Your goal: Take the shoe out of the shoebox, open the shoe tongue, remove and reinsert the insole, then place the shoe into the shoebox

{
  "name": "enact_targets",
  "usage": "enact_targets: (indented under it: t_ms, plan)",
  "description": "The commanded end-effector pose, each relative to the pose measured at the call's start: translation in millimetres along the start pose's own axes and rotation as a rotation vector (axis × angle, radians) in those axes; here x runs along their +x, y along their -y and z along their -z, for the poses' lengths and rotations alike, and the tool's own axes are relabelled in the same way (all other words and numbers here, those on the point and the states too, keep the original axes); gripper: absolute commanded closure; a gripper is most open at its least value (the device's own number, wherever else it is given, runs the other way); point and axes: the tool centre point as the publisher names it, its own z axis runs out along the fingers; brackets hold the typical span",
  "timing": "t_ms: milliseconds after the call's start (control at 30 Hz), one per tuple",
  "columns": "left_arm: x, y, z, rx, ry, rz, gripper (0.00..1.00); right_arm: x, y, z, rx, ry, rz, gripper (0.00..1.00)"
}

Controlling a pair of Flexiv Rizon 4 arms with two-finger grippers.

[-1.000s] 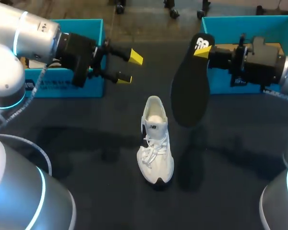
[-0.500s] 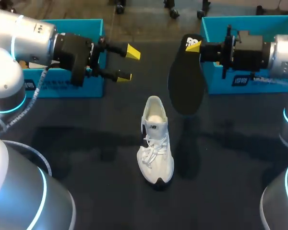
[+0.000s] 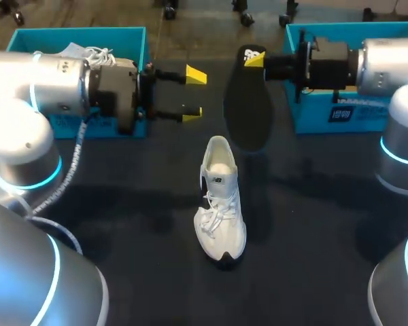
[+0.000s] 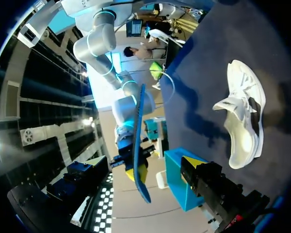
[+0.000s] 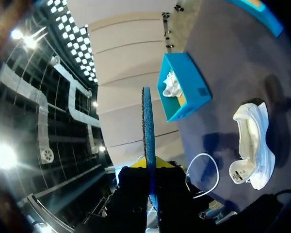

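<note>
Head view: high, behind the arms, facing down on table (image 3: 122,204).
Left wrist view: shoe (image 4: 242,121) out beyond left gripper (image 3: 194,95).
Right wrist view: close, edge-on along insole (image 5: 148,136).
Shared by all: shoe, insole.

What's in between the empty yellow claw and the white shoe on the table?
Nothing. In the head view, only bare dark table lies between the left gripper and the shoe.
</note>
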Motion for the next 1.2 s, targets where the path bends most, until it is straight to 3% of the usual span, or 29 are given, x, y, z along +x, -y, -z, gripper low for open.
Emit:
enact_targets:
  t_ms: [33, 100, 133, 200, 267, 333, 367, 400, 433, 500, 633, 833, 867, 900, 933, 1200]
  plan:
    - [0.5, 2, -13, -0.032, 0.030, 0.000, 0.00, -0.8, -6.2, -19, 0.009, -0.002, 0.000, 1.00]
    - [-0.9, 1, -16, -0.041, 0.053, 0.007, 0.02, -1.4, -6.3, -24, 0.022, -0.006, 0.002, 1.00]
    - [-1.5, 1, -18, -0.053, 0.061, 0.001, 0.23, -2.1, -6.3, -26, 0.027, -0.006, 0.002, 1.00]
    - [-2.8, 0, -20, -0.059, 0.072, 0.005, 0.33, -2.5, -5.8, -29, 0.036, -0.006, -0.002, 1.00]
    - [-5.2, 0, -24, -0.061, 0.085, 0.015, 0.51, -3.6, -5.1, -32, 0.040, -0.008, -0.004, 1.00]
    - [-5.5, 0, -27, -0.065, 0.096, 0.023, 0.54, -3.9, -4.9, -35, 0.046, -0.012, -0.004, 1.00]
    - [-5.9, -1, -28, -0.062, 0.097, 0.025, 0.62, -4.0, -4.9, -36, 0.047, -0.014, -0.004, 1.00]
    - [-5.6, -1, -30, -0.062, 0.095, 0.024, 0.77, -4.2, -4.9, -37, 0.047, -0.016, -0.003, 1.00]
    - [-5.6, -1, -32, -0.062, 0.097, 0.028, 0.82, -4.4, -4.9, -38, 0.049, -0.017, -0.003, 1.00]
    - [-5.4, -1, -35, -0.062, 0.095, 0.028, 0.82, -4.5, -4.8, -40, 0.052, -0.019, -0.003, 1.00]
    - [-4.2, -1, -42, -0.061, 0.103, 0.037, 1.00, -4.9, -2.4, -43, 0.058, -0.026, -0.003, 1.00]
    - [0.8, -1, -48, -0.057, 0.099, 0.054, 1.00, -6.4, 4.6, -43, 0.041, -0.054, 0.022, 1.00]
    - [1.0, -1, -48, -0.054, 0.100, 0.060, 1.00, -6.9, 5.9, -42, 0.038, -0.061, 0.023, 0.91]
    - [0.5, 0, -48, -0.048, 0.102, 0.065, 1.00, -8.3, 8.5, -40, 0.026, -0.064, 0.041, 0.04]
    - [-0.3, 0, -46, -0.043, 0.103, 0.069, 1.00, -9.3, 10.4, -38, 0.020, -0.065, 0.051, 0.00]
    - [-5.7, 6, -31, -0.005, 0.097, 0.132, 1.00, -15.2, 21.5, -15, 0.025, -0.019, 0.197, 0.00]
